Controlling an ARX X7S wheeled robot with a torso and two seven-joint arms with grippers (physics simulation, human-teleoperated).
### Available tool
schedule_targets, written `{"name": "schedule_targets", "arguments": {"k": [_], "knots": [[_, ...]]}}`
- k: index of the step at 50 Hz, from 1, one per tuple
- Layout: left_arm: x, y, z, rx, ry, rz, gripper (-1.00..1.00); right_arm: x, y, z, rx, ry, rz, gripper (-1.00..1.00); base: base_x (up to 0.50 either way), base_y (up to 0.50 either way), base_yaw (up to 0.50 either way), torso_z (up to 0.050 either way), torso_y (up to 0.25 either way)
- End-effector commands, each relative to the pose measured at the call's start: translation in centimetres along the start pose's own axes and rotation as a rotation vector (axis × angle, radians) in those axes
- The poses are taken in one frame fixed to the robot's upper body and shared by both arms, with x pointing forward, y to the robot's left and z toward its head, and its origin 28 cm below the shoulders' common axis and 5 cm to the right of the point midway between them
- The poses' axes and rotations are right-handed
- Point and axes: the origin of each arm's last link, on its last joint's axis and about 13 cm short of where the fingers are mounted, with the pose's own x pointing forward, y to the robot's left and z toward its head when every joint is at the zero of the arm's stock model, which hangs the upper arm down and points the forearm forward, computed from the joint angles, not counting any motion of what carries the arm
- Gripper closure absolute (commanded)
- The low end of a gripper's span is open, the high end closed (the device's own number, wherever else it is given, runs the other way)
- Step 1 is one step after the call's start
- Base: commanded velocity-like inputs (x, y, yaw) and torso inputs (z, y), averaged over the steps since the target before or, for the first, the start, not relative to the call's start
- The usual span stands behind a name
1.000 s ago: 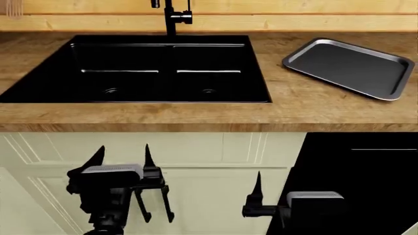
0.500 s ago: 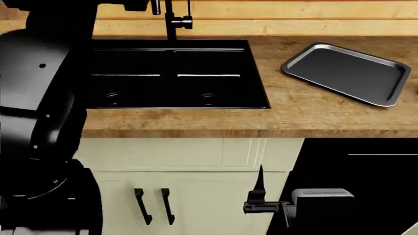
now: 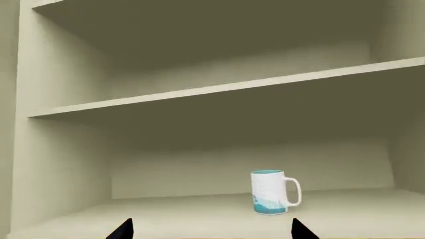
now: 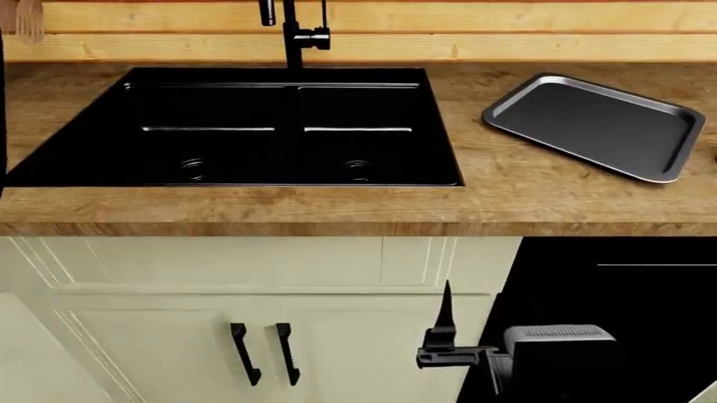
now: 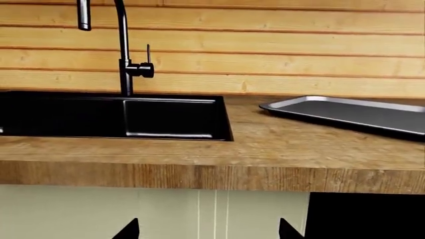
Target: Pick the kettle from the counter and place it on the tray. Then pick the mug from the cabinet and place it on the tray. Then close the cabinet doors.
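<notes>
Black fingertips of my L gripper (image 3: 209, 230) show at the left wrist view's edge, set well apart, nothing between them. Beyond them: white mug (image 3: 273, 191) w/ teal inside, upright on the lower shelf (image 3: 199, 214) of an open pale cabinet, handle turned sideways, well clear of both side walls. Upper shelf (image 3: 226, 89) above it shows nothing on it. L gripper is out of the head view.

R gripper (image 5: 207, 229): tips likewise spread, nothing held, parked below the counter (image 4: 526, 180) in front of the cream base doors. Tray (image 4: 594, 124) lies on the counter, to the right of the black sink (image 4: 280, 126), bare in both views. Kettle: can't make it out for sure in any view, so I can't say where it stands.

Step in hand, by my reading: L arm lined up for the mug, though the kettle isn't on the tray. Next move calls for advancing w/ jaws kept wide, straddling the mug body rather than the handle, then closing.
</notes>
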Motion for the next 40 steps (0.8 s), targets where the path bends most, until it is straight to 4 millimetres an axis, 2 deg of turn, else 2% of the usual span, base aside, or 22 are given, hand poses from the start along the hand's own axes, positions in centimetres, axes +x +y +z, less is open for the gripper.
{"name": "schedule_targets", "arguments": {"k": [1,6,13,32,37,40], "knots": [[-0.7,0.9,2.8,0.026,0.009,0.065,-1.0,-0.2,-0.1,0.2,0.013,-0.009,0.0,-1.0,0.0,0.0,0.0,0.05,0.008],[-0.8,1.0,2.9,0.04,0.019,0.072,-1.0,-0.3,-0.1,0.3,0.01,-0.009,0.0,-1.0,0.0,0.0,0.0,0.048,0.004],[-1.0,0.8,3.0,0.017,0.025,0.054,-1.0,-0.3,-0.1,0.4,0.026,-0.002,0.001,-1.0,0.0,-0.02,0.0,0.0,0.0],[-0.9,0.2,2.6,-0.083,0.065,0.003,-1.0,-0.1,-0.6,0.9,0.035,-0.022,-0.02,-1.0,0.0,-0.5,0.0,0.0,0.0],[-0.8,0.4,2.5,-0.103,0.084,0.01,-1.0,0.2,-1.0,3.0,0.025,-0.055,-0.024,-1.0,0.0,0.0,0.0,0.0,0.0],[-0.7,0.5,2.2,-0.104,0.101,0.011,-1.0,0.2,-1.5,6.4,0.018,-0.094,-0.005,-1.0,0.0,0.0,0.0,0.0,0.0]]}}
